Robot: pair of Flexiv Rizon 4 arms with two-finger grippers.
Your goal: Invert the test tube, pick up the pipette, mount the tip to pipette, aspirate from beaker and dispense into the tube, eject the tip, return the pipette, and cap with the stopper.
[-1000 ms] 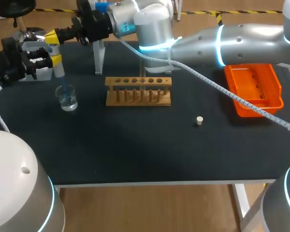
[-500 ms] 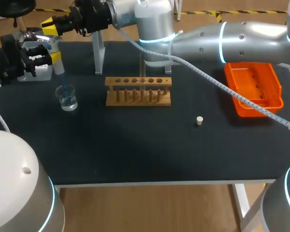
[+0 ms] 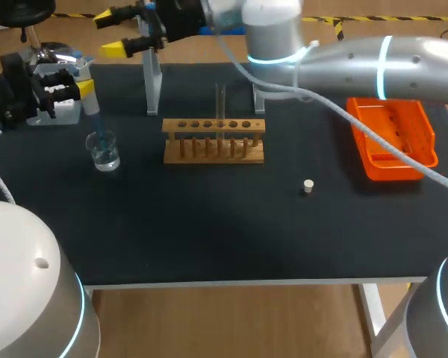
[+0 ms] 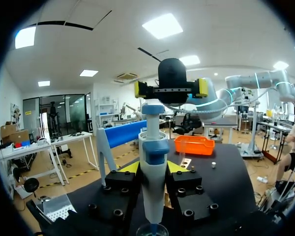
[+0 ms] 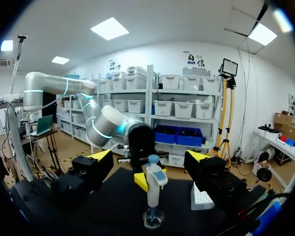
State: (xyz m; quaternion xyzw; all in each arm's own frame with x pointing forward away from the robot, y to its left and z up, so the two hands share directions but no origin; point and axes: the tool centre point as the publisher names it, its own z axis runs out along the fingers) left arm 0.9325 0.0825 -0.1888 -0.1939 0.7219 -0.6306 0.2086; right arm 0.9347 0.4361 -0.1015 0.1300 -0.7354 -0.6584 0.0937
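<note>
Left claw (image 4: 152, 168) grips the pipette (image 4: 152, 196) upright, tip down in the beaker (image 3: 103, 151); the test tube (image 3: 220, 104) stands upright in the rack (image 3: 213, 142) to its right, left arm nearer, while the right claw (image 3: 113, 32) hangs wide open above the table's far edge.

the table top (image 3: 209, 239) was matt black and evenly flat in finish. the rack (image 3: 213, 140) was bare light wood, smooth. the beaker (image 3: 103, 151) was clear glass. the pipette (image 4: 152, 147) had a smooth white and blue plastic body. the tray (image 3: 394, 138) was glossy orange plastic. the right arm (image 3: 373, 67) carried a glossy silver shell. the left gripper (image 4: 152, 168) had matt black blocks.
</note>
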